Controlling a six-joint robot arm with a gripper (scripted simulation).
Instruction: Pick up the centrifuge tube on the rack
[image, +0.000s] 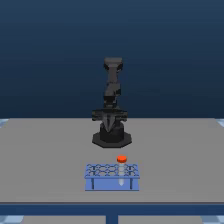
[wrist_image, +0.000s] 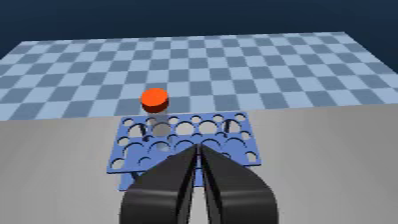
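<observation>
The light-blue rack (image: 112, 177) sits on the grey table in front of the arm's base, its top a grid of round holes. The centrifuge tube stands upright in a hole in the rack's front row, its orange-red cap (image: 121, 159) above the top. The wrist view shows the same cap (wrist_image: 155, 99) with the whitish tube body (wrist_image: 160, 124) going down into the rack (wrist_image: 184, 142). My gripper (image: 109, 121) hangs low over the table behind the rack, apart from the tube. Its two dark fingers (wrist_image: 198, 150) meet at the tips, shut on nothing.
The arm's black base (image: 111, 137) stands on the grey table (image: 45, 155) behind the rack. Beyond the table's edge lies a blue checkered floor (wrist_image: 204, 65). Bare table surface lies on both sides of the rack.
</observation>
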